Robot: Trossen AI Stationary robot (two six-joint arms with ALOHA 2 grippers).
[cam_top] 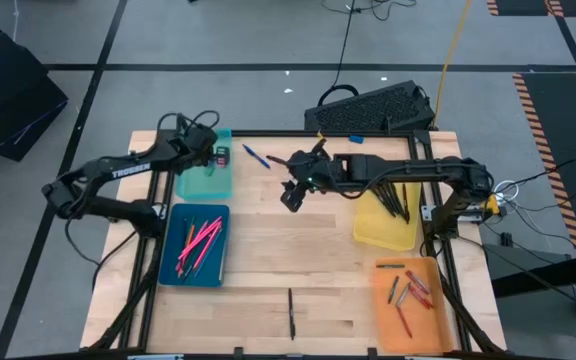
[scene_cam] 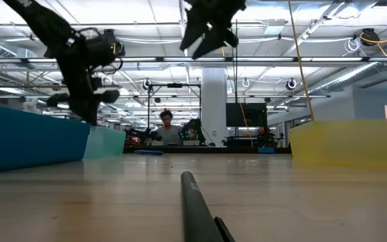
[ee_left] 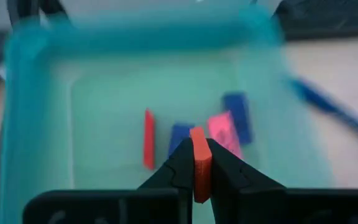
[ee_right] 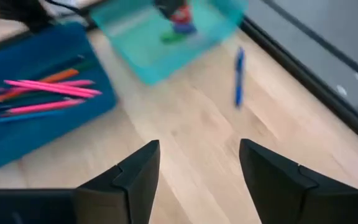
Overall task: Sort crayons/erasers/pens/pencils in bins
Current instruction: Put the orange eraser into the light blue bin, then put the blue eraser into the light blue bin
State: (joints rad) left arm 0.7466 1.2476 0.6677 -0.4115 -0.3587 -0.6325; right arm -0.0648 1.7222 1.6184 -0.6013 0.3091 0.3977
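Note:
My left gripper (cam_top: 214, 155) hangs over the teal bin (cam_top: 204, 182) and is shut on a small orange-red eraser (ee_left: 199, 163). Red, blue and pink erasers (ee_left: 224, 132) lie flat on the teal bin's floor (ee_left: 110, 118). My right gripper (cam_top: 292, 192) stands open above the bare table middle, its fingers (ee_right: 138, 171) empty. A blue pen (cam_top: 256, 157) lies flat on the table between the teal bin and my right gripper, also seen as the blue pen (ee_right: 238, 76) ahead of that gripper. A black pen (cam_top: 291, 313) lies near the front edge. My left gripper pinches the orange-red eraser's two broad faces (ee_left: 199, 152) between its two fingertips. The fingers come from above, slanting down into the teal bin. The eraser stands on edge in the hold, lifted clear of the bin's floor.
The dark blue bin (cam_top: 196, 243) holds pink and orange pencils. The yellow bin (cam_top: 386, 215) holds dark pens, and the orange bin (cam_top: 408, 290) holds crayons. A black keyboard-like case (cam_top: 373, 108) sits beyond the table's far edge. A person (scene_cam: 167, 128) sits far behind.

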